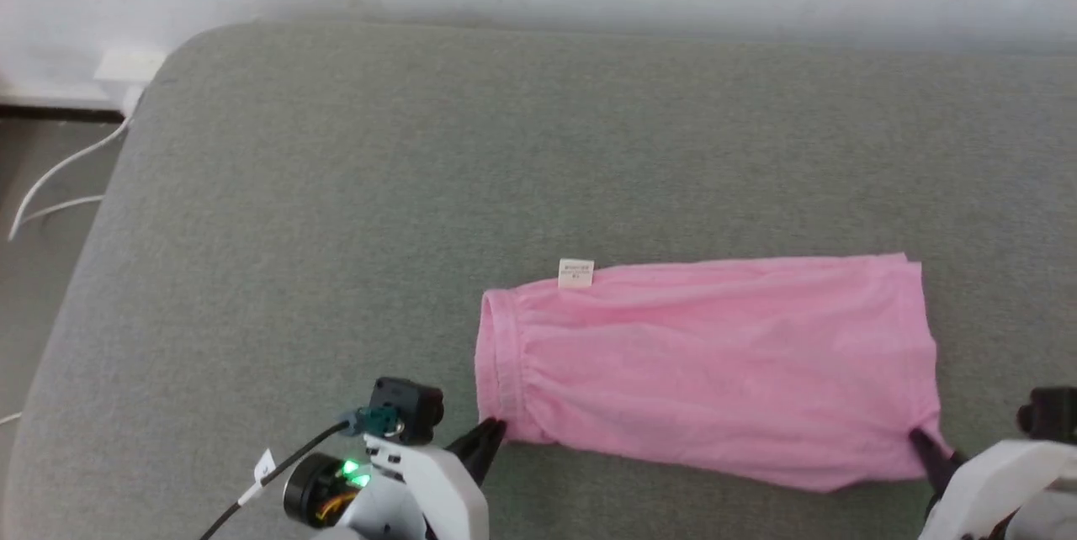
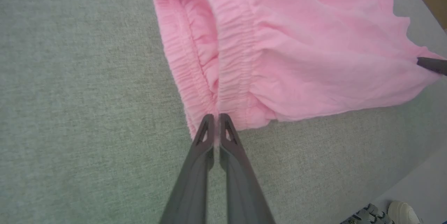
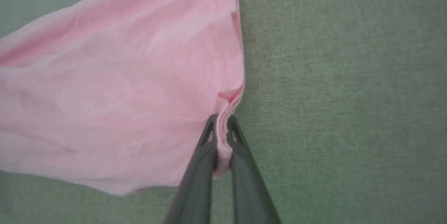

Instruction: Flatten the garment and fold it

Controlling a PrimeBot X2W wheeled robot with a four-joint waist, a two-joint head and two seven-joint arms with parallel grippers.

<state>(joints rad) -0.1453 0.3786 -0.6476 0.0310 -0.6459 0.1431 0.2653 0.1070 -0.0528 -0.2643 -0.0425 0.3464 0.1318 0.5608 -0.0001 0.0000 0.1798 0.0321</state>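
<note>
The pink shorts lie folded lengthwise on the grey cushion, waistband to the left, leg hems to the right. Their small white label sticks out at the far edge. My left gripper is shut on the near corner of the gathered waistband, and the left wrist view shows the elastic pinched between its fingers. My right gripper is shut on the near corner of the leg hem, where pink fabric bunches between its fingers. The shorts spread to the left in the right wrist view.
The grey cushion has a rounded far-left corner, with white cables on the floor beyond it and a pale wall behind. A white shoe shows past the cushion's edge in the left wrist view.
</note>
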